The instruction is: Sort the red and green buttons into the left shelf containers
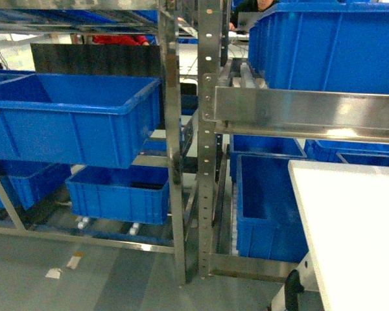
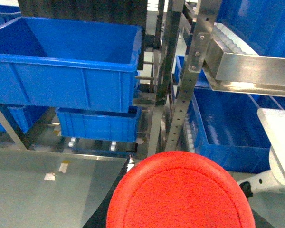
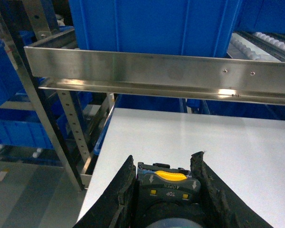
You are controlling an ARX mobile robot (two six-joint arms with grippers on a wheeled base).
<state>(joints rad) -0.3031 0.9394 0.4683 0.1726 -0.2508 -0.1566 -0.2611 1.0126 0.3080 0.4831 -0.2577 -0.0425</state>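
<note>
The left end effector (image 2: pixel 180 209) carries the red button (image 2: pixel 180 194), though its grip is hidden. The upper left bin (image 2: pixel 71 52) lies ahead and leftward. The right end effector (image 3: pixel 164 190) pinches a button body (image 3: pixel 164 185).

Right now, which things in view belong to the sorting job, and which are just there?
Job:
- red button, at the left end effector
- dark button body, shut in the right end effector; cap colour unclear
- left shelf bin

Just there:
- white table
- right rack bin
- floor scraps
</note>
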